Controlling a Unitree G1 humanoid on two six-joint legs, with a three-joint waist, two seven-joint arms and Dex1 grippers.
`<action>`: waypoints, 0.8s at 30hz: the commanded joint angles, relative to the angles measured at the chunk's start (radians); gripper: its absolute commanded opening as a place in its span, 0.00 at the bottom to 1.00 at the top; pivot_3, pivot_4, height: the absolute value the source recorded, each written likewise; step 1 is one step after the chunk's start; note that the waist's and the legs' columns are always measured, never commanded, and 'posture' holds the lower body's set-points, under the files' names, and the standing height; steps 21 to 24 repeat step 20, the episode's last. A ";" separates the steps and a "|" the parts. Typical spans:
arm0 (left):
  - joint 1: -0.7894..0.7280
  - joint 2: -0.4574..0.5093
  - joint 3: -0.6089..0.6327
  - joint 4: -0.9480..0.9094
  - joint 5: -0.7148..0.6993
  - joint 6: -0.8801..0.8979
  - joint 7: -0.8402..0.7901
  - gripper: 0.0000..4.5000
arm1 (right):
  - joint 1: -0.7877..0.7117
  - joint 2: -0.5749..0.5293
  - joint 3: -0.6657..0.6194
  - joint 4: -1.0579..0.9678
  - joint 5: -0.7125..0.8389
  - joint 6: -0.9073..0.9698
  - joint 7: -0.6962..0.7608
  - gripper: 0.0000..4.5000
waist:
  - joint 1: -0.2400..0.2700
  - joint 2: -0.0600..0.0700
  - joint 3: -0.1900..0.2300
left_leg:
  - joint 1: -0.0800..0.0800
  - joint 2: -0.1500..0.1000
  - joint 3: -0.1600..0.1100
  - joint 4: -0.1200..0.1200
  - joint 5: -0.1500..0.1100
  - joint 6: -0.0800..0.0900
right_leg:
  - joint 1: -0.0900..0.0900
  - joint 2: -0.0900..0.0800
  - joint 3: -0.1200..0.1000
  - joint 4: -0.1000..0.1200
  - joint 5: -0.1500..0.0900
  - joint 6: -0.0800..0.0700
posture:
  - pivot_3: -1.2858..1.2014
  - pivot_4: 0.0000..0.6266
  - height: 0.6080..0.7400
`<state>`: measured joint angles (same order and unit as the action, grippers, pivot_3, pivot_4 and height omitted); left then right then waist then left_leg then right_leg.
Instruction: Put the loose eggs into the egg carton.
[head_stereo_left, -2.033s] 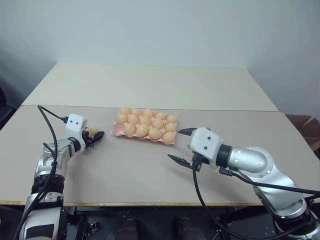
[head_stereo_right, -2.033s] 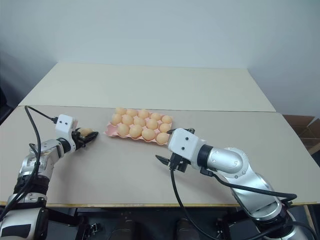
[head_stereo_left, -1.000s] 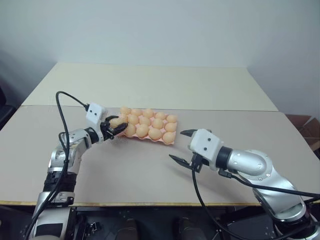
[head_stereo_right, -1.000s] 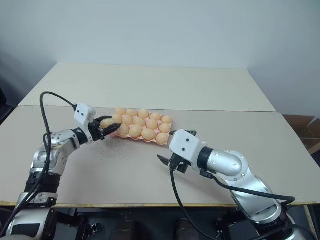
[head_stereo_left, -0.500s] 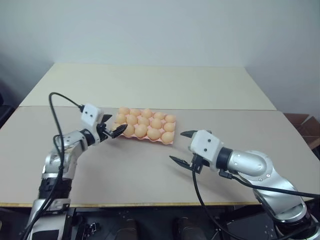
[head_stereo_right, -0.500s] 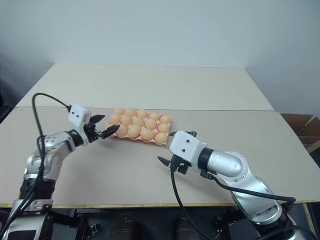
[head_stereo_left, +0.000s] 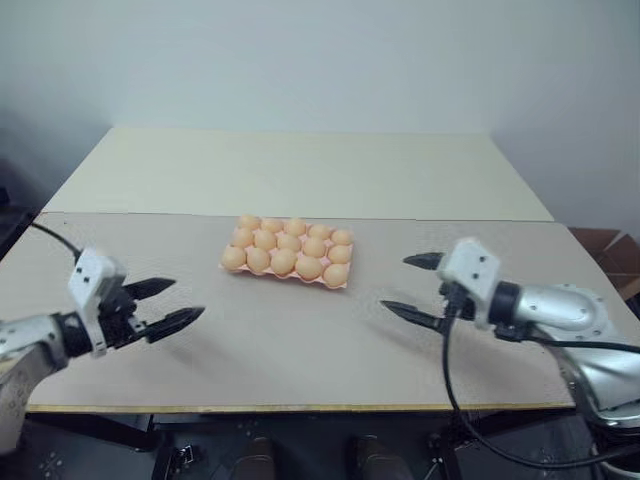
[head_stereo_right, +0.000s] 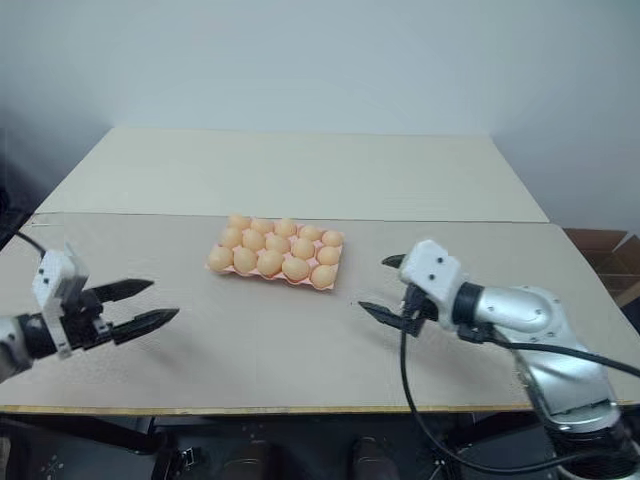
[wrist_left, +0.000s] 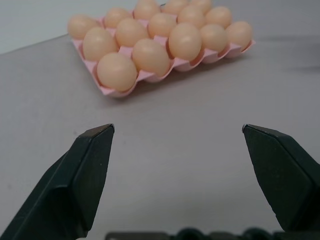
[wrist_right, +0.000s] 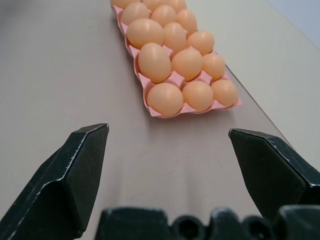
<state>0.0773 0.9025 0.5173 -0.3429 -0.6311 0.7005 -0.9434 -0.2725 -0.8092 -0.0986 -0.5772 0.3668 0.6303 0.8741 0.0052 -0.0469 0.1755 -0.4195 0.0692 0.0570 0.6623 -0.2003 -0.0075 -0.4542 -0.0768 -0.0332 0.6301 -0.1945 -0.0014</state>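
Note:
The pale pink egg carton (head_stereo_left: 336, 284) lies mid-table, and several light orange eggs (head_stereo_left: 284, 262) fill its pockets. Every egg in view sits in a pocket; loose eggs are out of view. My left gripper (head_stereo_left: 189, 297) hovers open and empty near the table's front left, well short of the carton and pointing toward it. My right gripper (head_stereo_left: 394, 282) is open and empty to the right of the carton, a short gap away. Each wrist view looks between its own spread fingers at the carton (wrist_left: 112, 91) (wrist_right: 150, 111) across bare table.
A second, cream table (head_stereo_left: 300, 170) butts against the far side, with a seam just behind the carton. A black cable (head_stereo_left: 447, 370) hangs from my right wrist past the front edge. A plain wall stands behind.
My left gripper let its egg go at the carton's left end, opened, and drew back to the front left. My right gripper shifted to the right, still open.

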 joint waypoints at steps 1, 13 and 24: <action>0.069 0.049 0.091 -0.050 0.012 -0.048 -0.068 0.99 | 0.036 -0.080 -0.108 -0.005 0.069 -0.055 0.114 1.00 | 0.003 0.000 0.000 | 0.000 0.000 0.000 0.000 0.000 0.000 | 0.000 0.000 0.000 0.000 0.000 0.000 | 0.52 0.24 1.00; 0.083 0.092 0.179 -0.079 -0.073 0.012 -0.099 0.99 | 0.124 -0.159 -0.182 -0.037 0.102 -0.095 0.155 1.00 | 0.004 0.000 0.000 | 0.000 0.000 0.002 -0.001 0.000 0.000 | -0.001 0.000 0.002 -0.001 0.000 0.000 | 0.52 0.24 1.00; 0.063 0.108 0.200 -0.064 -0.099 0.035 -0.091 0.99 | 0.127 -0.155 -0.152 -0.022 0.087 -0.117 0.138 1.00 | 0.006 0.000 0.000 | 0.000 0.000 0.002 -0.001 0.000 0.000 | -0.001 0.000 0.002 -0.001 0.000 0.000 | 0.52 0.24 1.00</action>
